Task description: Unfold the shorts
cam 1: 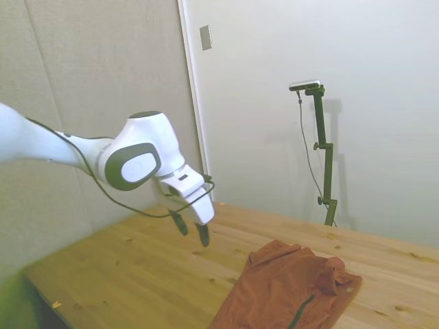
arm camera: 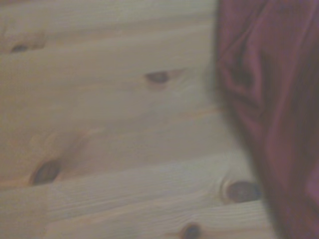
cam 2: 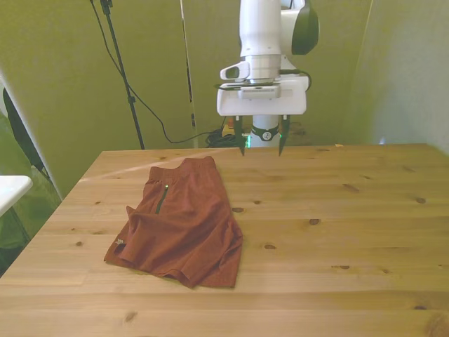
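the shorts, at the lower left of the front view, are seen as soft, matt, creased rust-orange cloth laid on a table of pale, smooth, knotted wooden planks, while glossy white plastic shells and dark matt fingers are shown on the gripper.

Gripper hangs spread above table beside folded shorts.

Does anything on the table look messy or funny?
Yes: the shorts lie rumpled and folded over on the table, toward the front view's left, with one edge flapped onto itself. Nothing looks spilled or broken. The gripper hangs open above the table, apart from them.
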Robot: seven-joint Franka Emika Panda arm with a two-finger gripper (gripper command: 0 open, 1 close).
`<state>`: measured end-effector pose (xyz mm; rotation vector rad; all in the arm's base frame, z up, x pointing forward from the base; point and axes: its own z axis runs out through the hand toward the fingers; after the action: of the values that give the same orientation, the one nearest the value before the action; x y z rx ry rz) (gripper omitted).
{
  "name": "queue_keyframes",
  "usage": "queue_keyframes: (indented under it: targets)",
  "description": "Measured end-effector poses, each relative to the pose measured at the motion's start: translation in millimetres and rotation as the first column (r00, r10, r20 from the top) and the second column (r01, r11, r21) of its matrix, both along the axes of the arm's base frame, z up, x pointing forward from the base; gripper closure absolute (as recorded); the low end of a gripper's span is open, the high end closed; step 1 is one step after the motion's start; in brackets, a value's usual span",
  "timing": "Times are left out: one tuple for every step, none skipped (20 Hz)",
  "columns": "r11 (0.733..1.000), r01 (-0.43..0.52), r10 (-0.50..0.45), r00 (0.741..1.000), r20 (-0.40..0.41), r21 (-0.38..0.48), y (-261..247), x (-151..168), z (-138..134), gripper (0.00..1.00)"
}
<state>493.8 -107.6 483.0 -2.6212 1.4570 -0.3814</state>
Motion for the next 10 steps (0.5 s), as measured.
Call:
queue_keyframes:
  targets:
    - [1.000, 0.029, -0.029, 1.000, 0.011, 0.001, -17.7, 8.8, 4.6, 0.00]
    - [0.998, 0.055, -0.055, 0.998, 0.021, 0.000, -34.6, 16.8, 8.7, 0.00]
    - [0.997, 0.083, -0.083, 0.996, 0.029, -0.001, -52.0, 23.9, 11.5, 0.00]
    - [0.994, 0.110, -0.110, 0.993, 0.037, -0.004, -69.1, 30.5, 14.0, 0.00]
    - [0.991, 0.132, -0.132, 0.990, 0.042, -0.006, -83.6, 37.2, 14.8, 0.00]
    - [0.989, 0.150, -0.149, 0.988, 0.047, -0.007, -95.2, 43.5, 15.0, 0.00]
    - [0.987, 0.160, -0.159, 0.986, 0.048, -0.015, -105.7, 60.2, 12.3, 0.00]
    - [0.987, 0.163, -0.162, 0.985, 0.052, -0.015, -106.8, 60.7, 13.7, 0.00]
    - [0.985, 0.171, -0.170, 0.984, 0.058, -0.014, -109.6, 61.4, 15.0, 0.00]
    - [0.982, 0.190, -0.188, 0.979, 0.076, -0.014, -115.8, 62.5, 17.8, 0.00]
